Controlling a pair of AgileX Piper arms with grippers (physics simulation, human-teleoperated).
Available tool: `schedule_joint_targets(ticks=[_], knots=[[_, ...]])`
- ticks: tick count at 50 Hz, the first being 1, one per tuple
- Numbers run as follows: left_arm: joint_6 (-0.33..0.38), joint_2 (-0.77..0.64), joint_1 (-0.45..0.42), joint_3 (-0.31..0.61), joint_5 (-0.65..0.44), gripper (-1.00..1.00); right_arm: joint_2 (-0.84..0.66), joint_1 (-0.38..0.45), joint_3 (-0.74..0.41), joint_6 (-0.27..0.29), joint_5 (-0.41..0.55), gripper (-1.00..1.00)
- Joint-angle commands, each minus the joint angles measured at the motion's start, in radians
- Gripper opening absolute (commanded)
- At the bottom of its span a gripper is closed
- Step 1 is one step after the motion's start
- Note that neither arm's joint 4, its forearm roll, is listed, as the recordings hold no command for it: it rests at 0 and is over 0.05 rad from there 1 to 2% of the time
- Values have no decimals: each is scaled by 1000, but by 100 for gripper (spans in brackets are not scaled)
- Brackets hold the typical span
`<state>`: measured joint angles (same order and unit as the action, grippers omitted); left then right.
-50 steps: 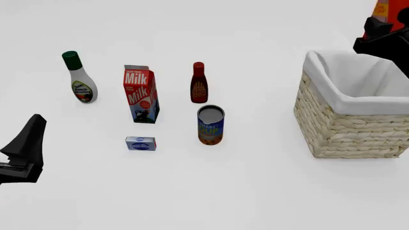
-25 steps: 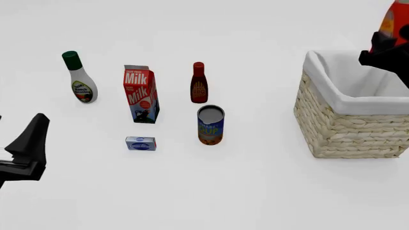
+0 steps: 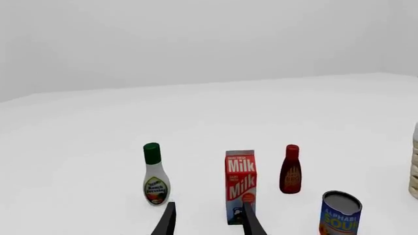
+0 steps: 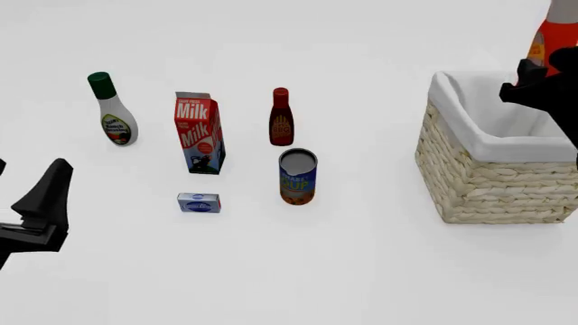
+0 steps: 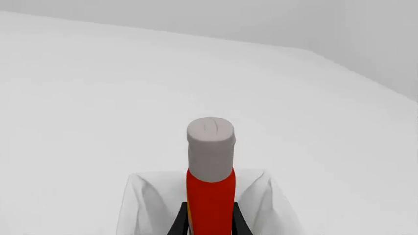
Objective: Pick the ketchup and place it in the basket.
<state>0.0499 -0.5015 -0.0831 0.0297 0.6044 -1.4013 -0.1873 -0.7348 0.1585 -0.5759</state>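
The ketchup [image 4: 553, 32], a bright red bottle with a yellow label, is held in my right gripper [image 4: 540, 68] above the far right part of the basket [image 4: 492, 186]. The basket is straw-coloured wicker with a white cloth lining. In the right wrist view the ketchup [image 5: 210, 198] stands upright with its whitish cap on top. The right gripper [image 5: 209, 223] is shut on the bottle's body, and the basket lining [image 5: 140, 205] shows below it. My left gripper [image 4: 40, 203] is open and empty at the near left, and it also shows in the left wrist view [image 3: 207, 224].
On the table's left half stand a ranch dressing bottle [image 4: 113, 112], a red milk carton [image 4: 199, 132], a slim dark red-brown bottle [image 4: 281, 118], a soup can [image 4: 297, 176] and a small blue box [image 4: 199, 202]. The basket's edge [image 3: 414, 166] shows in the left wrist view.
My right gripper has carried the ketchup lower over the basket. The left gripper has shifted slightly and stays open.
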Motion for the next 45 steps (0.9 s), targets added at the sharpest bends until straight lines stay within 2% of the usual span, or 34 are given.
schedule_joint_targets(ticks=[1,45], knots=[[-3,1,4,-1,1,100,-42,-4,-18,-7,-20,-100],[-17,10,18,-1,0,100,-232,-6,-100,35,-57,-100]])
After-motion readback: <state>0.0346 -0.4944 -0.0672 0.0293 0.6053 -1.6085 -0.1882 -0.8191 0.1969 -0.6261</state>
